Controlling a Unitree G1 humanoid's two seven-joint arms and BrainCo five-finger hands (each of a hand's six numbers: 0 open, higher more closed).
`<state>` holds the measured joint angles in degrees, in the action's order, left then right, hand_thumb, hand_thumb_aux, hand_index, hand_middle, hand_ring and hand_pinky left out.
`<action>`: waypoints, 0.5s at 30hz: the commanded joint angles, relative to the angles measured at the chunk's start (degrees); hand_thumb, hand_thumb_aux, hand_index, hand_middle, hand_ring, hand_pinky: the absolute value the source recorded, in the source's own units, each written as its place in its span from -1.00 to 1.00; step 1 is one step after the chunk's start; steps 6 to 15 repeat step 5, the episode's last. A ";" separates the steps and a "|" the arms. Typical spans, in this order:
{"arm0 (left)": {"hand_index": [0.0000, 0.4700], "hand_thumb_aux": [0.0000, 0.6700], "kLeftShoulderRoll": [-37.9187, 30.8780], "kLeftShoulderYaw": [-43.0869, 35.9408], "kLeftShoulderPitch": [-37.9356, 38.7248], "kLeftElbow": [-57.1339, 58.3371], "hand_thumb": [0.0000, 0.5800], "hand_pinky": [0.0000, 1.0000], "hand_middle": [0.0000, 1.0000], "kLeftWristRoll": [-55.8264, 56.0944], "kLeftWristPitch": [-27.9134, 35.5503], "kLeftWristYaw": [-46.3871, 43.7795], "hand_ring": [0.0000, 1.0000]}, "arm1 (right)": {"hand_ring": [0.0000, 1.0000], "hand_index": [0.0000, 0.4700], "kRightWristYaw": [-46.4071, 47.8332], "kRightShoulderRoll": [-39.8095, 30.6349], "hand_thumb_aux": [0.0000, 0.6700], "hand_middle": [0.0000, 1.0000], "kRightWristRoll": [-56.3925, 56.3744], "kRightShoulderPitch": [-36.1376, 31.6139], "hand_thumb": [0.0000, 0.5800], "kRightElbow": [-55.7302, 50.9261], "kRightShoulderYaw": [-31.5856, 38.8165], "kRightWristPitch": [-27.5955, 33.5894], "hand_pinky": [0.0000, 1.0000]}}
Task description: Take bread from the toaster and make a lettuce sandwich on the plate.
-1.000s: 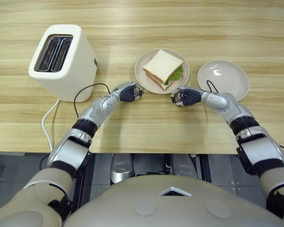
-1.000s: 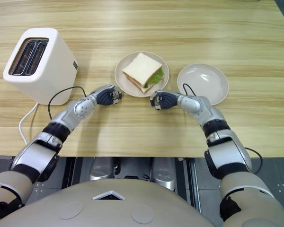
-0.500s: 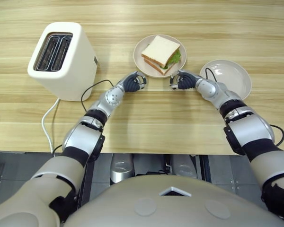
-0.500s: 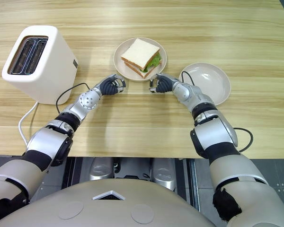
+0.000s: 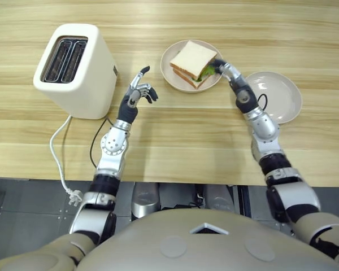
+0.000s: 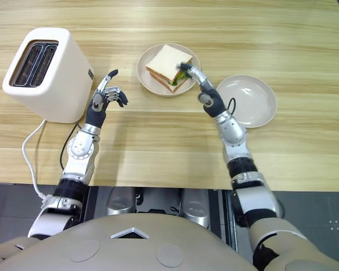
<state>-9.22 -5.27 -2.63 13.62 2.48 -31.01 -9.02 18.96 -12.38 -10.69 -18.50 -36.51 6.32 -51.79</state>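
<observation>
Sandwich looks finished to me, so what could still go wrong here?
The right hand is well above the sandwich on its lettuce side; a push might slide the top slice off or shove the plate. The left hand hangs between toaster and plate, so a swing could bump either.

Bright, even light from above leaves soft, faint shadows beside the toaster (image 5: pixel 79 68) on the table (image 5: pixel 186 141).
</observation>
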 commanded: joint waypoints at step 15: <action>-1.00 -1.00 4.38 0.11 3.34 -6.77 -1.00 -1.00 -1.00 -2.82 1.08 3.44 -1.00 | -1.00 -1.00 -3.13 5.24 -1.00 -1.00 0.49 4.58 -1.00 5.95 -3.62 5.98 -1.00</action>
